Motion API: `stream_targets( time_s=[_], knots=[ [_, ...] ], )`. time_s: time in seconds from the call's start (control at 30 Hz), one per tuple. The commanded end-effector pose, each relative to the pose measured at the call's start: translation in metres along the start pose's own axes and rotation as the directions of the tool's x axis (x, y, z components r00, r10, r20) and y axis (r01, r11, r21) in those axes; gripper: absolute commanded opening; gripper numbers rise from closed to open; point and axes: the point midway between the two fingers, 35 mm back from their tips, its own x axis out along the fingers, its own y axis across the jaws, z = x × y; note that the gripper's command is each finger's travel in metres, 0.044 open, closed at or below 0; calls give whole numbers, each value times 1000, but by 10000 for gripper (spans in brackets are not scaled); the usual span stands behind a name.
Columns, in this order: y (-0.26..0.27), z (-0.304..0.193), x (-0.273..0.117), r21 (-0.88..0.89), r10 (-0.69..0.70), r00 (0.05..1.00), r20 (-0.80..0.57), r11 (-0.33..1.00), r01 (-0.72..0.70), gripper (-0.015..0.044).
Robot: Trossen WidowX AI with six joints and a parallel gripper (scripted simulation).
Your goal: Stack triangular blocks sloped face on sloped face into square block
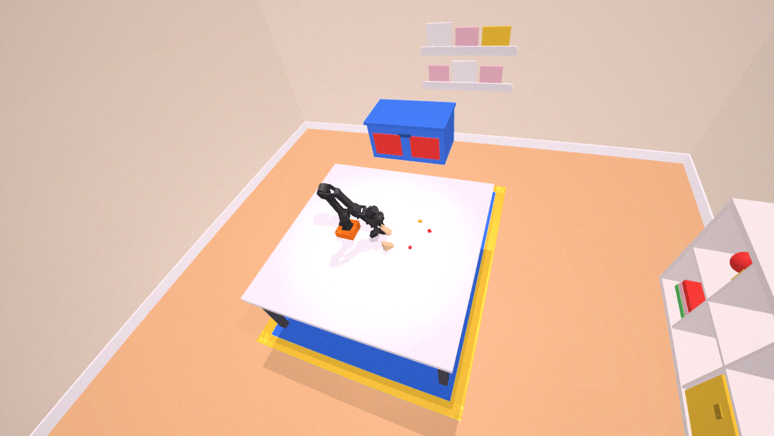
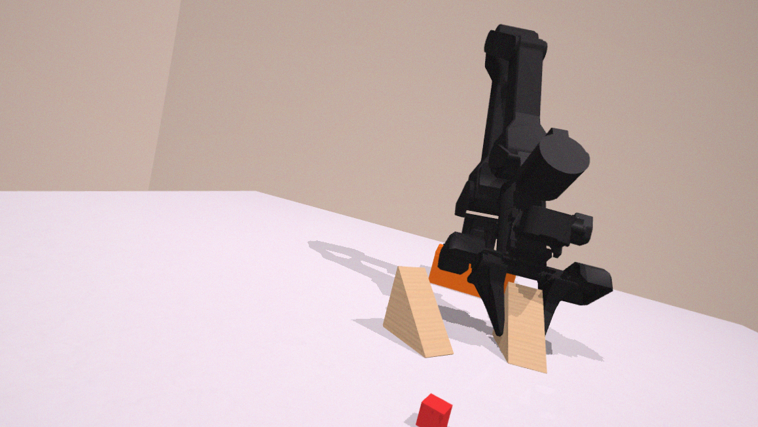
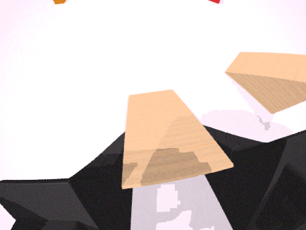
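One triangular wooden block [image 1: 385, 230] [image 2: 527, 331] [image 3: 155, 123] stands on the table [image 1: 325, 287] [image 2: 159, 291], its slope facing the exterior camera. My gripper [image 1: 379, 229] [image 2: 522, 333] [image 3: 158, 131] is shut on this block, one finger on each side, low near the table. In the wrist view the block's sloped face shows between the fingers, with shadow on its near part. The other triangular block [image 1: 388, 246] [image 2: 428, 323] [image 3: 271, 67] stands apart on the table, to the left in the exterior view and to the right in the wrist view. It is turned at a different angle.
A red cube [image 1: 410, 247] [image 2: 434, 410] lies in front of the blocks. Another red cube [image 1: 429, 231] and an orange piece [image 1: 420, 221] [image 3: 59, 1] lie farther from the arm. The orange arm base [image 1: 346, 231] [image 2: 444, 278] stands behind the blocks in the exterior view.
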Motion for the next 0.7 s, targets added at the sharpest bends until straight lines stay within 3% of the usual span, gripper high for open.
stream_targets(
  time_s=[0.0,0.33,0.67],
  knots=[
    [0,6,-1,3,2,998,-63,1000,-2,0],
    [0,26,-4,3,3,946,-325,1000,-2,0],
    [0,45,-2,4,4,831,-556,1000,-2,0]
  ],
)
